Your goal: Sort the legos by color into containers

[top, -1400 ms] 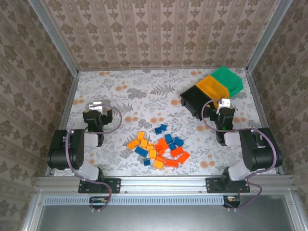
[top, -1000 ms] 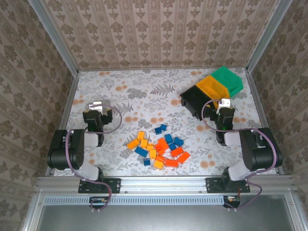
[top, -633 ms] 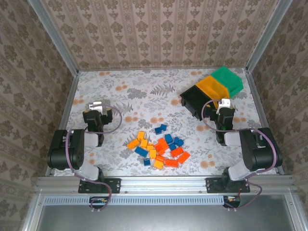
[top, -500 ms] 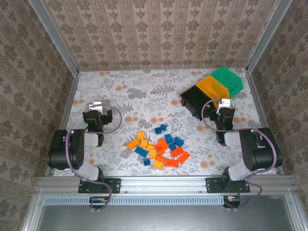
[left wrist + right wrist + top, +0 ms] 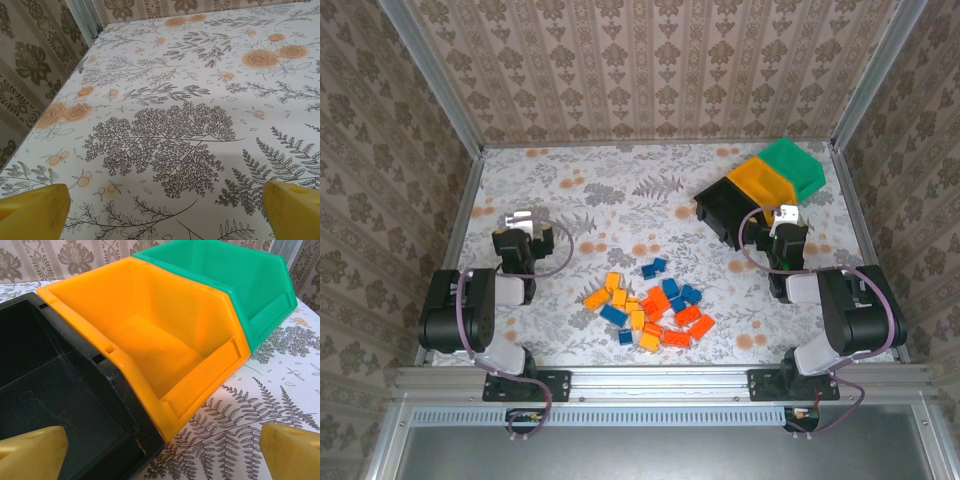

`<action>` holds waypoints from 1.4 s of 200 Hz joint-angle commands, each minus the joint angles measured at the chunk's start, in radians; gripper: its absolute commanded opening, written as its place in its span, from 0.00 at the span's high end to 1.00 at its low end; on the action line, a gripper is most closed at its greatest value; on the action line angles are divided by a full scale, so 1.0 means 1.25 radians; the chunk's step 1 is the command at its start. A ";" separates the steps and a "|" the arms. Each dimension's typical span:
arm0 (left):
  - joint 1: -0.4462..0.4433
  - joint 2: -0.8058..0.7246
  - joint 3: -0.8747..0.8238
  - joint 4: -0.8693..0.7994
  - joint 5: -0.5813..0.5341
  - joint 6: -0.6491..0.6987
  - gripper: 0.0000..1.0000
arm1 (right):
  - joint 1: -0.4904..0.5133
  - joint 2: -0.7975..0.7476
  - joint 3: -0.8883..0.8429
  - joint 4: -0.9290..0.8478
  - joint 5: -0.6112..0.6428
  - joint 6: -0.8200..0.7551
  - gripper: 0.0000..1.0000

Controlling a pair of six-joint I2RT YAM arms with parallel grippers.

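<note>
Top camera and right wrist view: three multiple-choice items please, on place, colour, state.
1. The bricks lie: A in the bins; B loose on the table; C against the back wall.
2. The middle bin is: A black; B green; C orange.
3. The right gripper is: A open, holding nothing; B shut on a brick; C shut, empty.
Answers: 1 B, heaped near the table's front edge. 2 C, orange sits between the black bin and the green bin. 3 A, its fingers stand apart, gripping nothing.
</note>
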State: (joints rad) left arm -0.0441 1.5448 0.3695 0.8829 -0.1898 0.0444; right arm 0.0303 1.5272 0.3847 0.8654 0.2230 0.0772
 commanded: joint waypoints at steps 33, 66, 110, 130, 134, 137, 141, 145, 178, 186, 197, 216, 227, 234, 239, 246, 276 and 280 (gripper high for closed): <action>-0.017 -0.145 0.096 -0.242 -0.021 -0.003 0.00 | 0.006 -0.092 0.094 -0.226 0.036 0.013 0.00; -0.023 -0.256 0.121 -0.288 -0.037 -0.045 0.00 | 0.021 -0.181 0.172 -0.436 0.118 0.068 0.00; -0.007 -0.332 0.146 -0.250 -0.062 -0.230 0.00 | 0.010 -0.210 0.289 -0.646 0.375 0.390 0.00; 0.022 -0.388 0.114 -0.237 -0.052 -0.408 0.00 | -0.046 -0.188 0.339 -0.759 0.185 0.502 0.00; 0.023 -0.401 0.102 -0.241 -0.063 -0.449 0.00 | -0.051 -0.182 0.334 -0.735 0.153 0.483 0.00; 0.025 -0.411 0.095 -0.246 -0.078 -0.480 0.00 | -0.051 -0.177 0.330 -0.715 0.145 0.480 0.00; 0.030 -0.423 0.089 -0.256 -0.087 -0.515 0.00 | -0.051 -0.173 0.323 -0.693 0.135 0.478 0.00; 0.039 -0.433 0.087 -0.268 -0.080 -0.539 0.00 | -0.051 -0.170 0.317 -0.671 0.117 0.468 0.00; 0.067 -0.433 0.199 -0.481 0.053 -0.559 0.00 | -0.050 -0.016 0.521 -0.872 -0.047 0.303 0.00; 0.068 -0.425 0.209 -0.488 0.079 -0.579 0.00 | -0.049 0.025 0.559 -0.904 -0.079 0.278 0.00; 0.068 -0.420 0.202 -0.451 0.127 -0.607 0.00 | -0.044 0.065 0.590 -0.917 -0.109 0.251 0.00; 0.068 -0.417 0.201 -0.431 0.175 -0.662 0.00 | -0.035 0.110 0.626 -0.928 -0.130 0.213 0.00; 0.069 -0.416 0.222 -0.449 0.212 -0.658 0.00 | -0.031 0.140 0.657 -0.953 -0.142 0.194 0.01; 0.069 -0.417 0.235 -0.467 0.232 -0.659 0.00 | -0.027 0.158 0.676 -0.966 -0.150 0.181 0.03; 0.069 -0.418 0.242 -0.477 0.241 -0.661 0.00 | -0.025 0.168 0.687 -0.974 -0.152 0.174 0.04; 0.069 -0.421 0.249 -0.489 0.248 -0.664 0.00 | -0.019 0.185 0.706 -0.988 -0.154 0.164 0.05; 0.068 -0.434 0.268 -0.538 0.272 -0.669 0.00 | 0.005 0.246 0.764 -1.029 -0.141 0.138 0.11; 0.068 -0.436 0.269 -0.545 0.275 -0.671 0.00 | 0.006 0.254 0.771 -1.032 -0.142 0.136 0.11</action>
State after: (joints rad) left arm 0.0395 1.0237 0.6643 0.2695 0.0834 -0.7593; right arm 0.0193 1.7977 1.2854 -0.3325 0.0658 0.3054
